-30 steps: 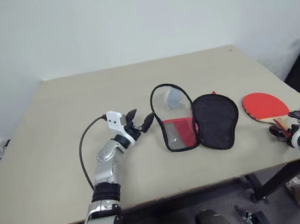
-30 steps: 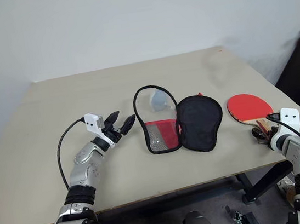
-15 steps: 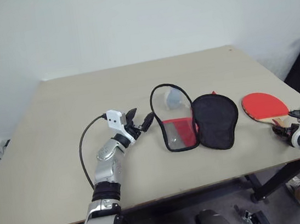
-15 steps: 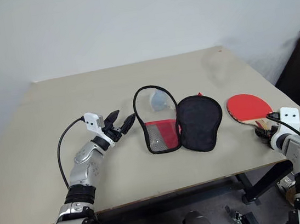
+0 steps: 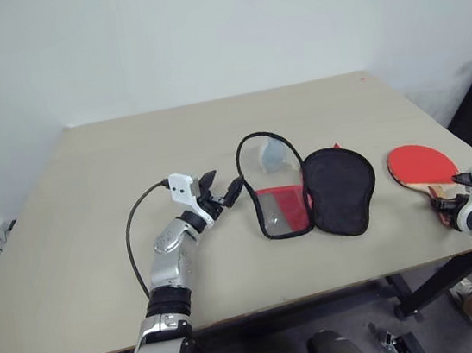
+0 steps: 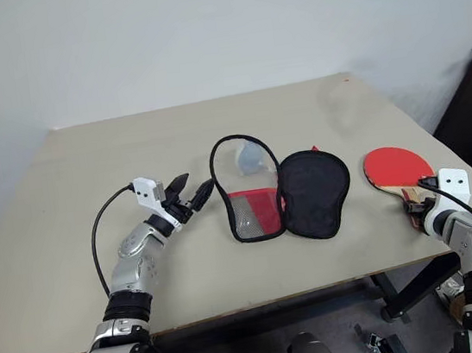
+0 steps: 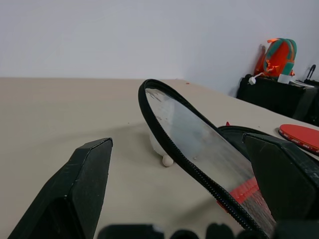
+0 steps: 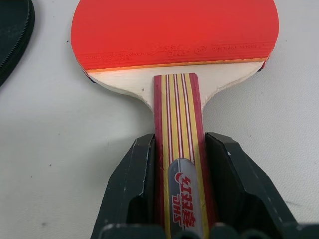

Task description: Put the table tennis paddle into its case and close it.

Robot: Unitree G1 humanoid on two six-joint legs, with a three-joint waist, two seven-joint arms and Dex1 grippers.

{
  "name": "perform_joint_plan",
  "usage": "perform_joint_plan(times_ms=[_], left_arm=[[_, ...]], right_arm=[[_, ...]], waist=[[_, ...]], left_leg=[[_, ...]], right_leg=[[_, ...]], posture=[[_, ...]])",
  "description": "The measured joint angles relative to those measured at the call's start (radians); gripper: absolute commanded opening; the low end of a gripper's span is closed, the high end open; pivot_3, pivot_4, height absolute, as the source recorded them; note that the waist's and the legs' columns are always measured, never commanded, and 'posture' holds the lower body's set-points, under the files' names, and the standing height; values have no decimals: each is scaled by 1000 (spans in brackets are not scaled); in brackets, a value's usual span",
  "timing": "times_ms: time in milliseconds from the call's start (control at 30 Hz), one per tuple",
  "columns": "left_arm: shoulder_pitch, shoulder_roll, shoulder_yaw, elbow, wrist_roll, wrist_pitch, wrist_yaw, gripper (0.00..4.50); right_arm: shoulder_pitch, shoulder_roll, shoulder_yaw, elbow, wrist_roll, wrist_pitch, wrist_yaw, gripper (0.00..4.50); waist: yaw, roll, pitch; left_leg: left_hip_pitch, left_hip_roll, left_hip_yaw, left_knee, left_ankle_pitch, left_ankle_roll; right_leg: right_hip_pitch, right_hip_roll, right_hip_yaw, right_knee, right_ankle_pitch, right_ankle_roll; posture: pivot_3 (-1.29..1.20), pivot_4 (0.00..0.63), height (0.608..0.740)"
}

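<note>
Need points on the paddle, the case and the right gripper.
paddle [image 8: 172,30], right wrist view, on the red rubber face.
case [image 6: 312,192], right eye view, on the black half lying open.
right gripper [image 8: 179,189], right wrist view, between the fingertips, on the clamped handle.

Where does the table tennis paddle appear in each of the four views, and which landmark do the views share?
Left eye view: table tennis paddle at the table's right edge.
Right eye view: same spot, right of the case.
Left wrist view: red sliver at far right.
Right wrist view: centre, handle between the right pincer's fingers.
Shared landmark: the case.
</note>
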Motion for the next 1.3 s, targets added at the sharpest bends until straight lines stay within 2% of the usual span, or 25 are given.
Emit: perform_joint_plan(times_ms=[267, 533, 833, 1067, 1300], left_arm=[[0, -1, 0, 0, 1, -1, 0, 4500], [-2, -3, -1, 18, 1, -9, -1, 4500], [-2, -2, 0, 20, 2, -17, -1, 4500], [-2, -2, -1, 21, 2, -17, -1, 4500], [-3, -2, -1, 21, 2, -17, -2, 4500]], right_arm=[[-45, 21, 0, -136, 16, 56, -52, 1241], [-107, 81, -23, -385, 135, 266, -93, 1241], [-123, 374, -66, -693, 240, 605, -302, 1241], [-125, 466, -72, -760, 237, 698, -363, 1241], [-108, 510, -66, -755, 203, 697, -390, 1241]], waist=[[1, 1, 0], [1, 1, 0], [8, 2, 0], [7, 2, 0], [6, 2, 0]], left_leg=[[-1, 0, 0, 0, 0, 0], [-1, 0, 0, -1, 0, 0], [-2, 0, -2, -2, 0, 0], [-2, 0, -2, -2, 0, 0], [-2, 0, -2, -2, 0, 0]], right_leg=[[0, 0, 0, 0, 0, 0], [-1, 0, 0, 0, 0, 0], [-3, 0, -1, 0, 0, 0], [-3, 0, -1, 0, 0, 0], [-3, 0, -1, 0, 0, 0]], posture=[[0, 0, 740], [0, 0, 740], [0, 0, 740], [0, 0, 740], [0, 0, 740]])
